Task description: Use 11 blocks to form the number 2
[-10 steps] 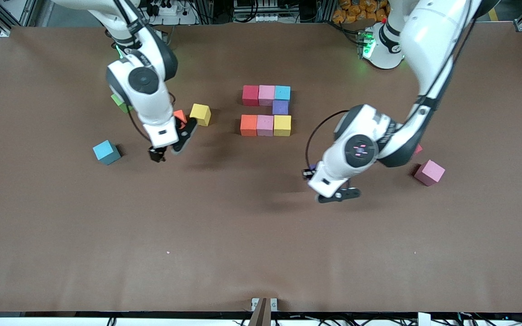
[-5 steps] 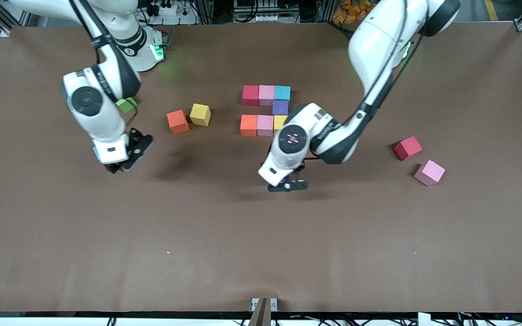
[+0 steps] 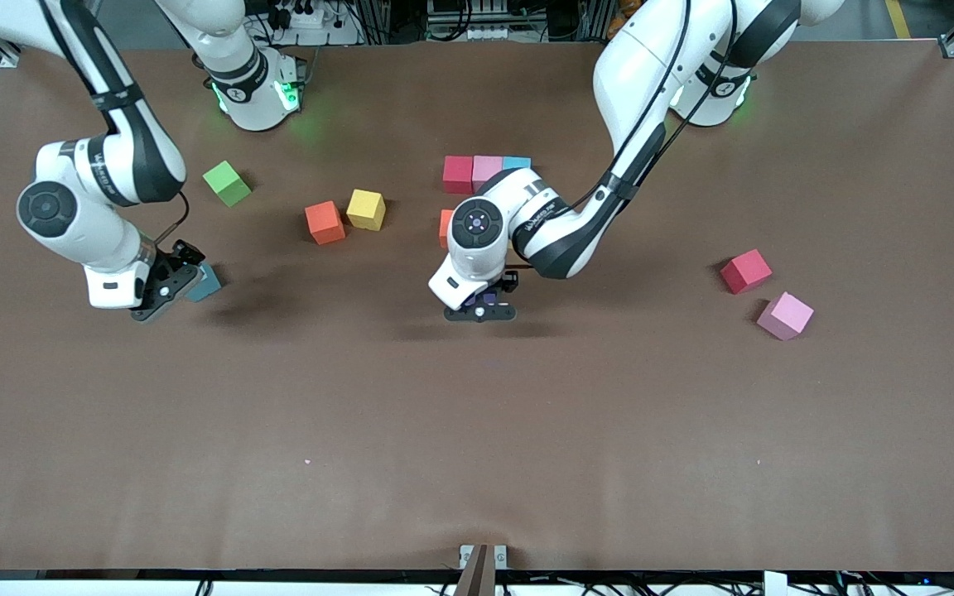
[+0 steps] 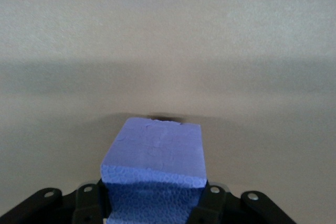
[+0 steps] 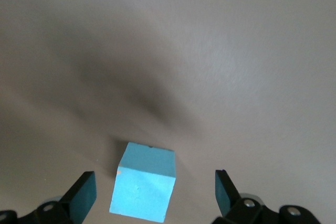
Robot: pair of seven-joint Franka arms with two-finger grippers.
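Three cubes of the number 2 show in a row: red [image 3: 458, 174], pink [image 3: 487, 167], blue [image 3: 517, 162]. An orange cube [image 3: 444, 227] of a lower row peeks out; the left arm hides the rest. My left gripper [image 3: 483, 305] [image 4: 155, 205] hangs low over the table beside those rows, shut on a purple block [image 4: 156, 153]. My right gripper [image 3: 164, 287] [image 5: 155, 192] is open, its fingers still well above a loose blue cube [image 3: 205, 283] [image 5: 143, 188] without touching it.
Loose orange [image 3: 325, 222] and yellow [image 3: 366, 209] cubes sit between the two arms. A green cube [image 3: 227, 183] lies near the right arm's base. Red [image 3: 745, 271] and pink [image 3: 785, 315] cubes lie toward the left arm's end.
The left gripper carried the purple block to beside the rows. The right gripper swept toward its own end and arrived over the blue cube.
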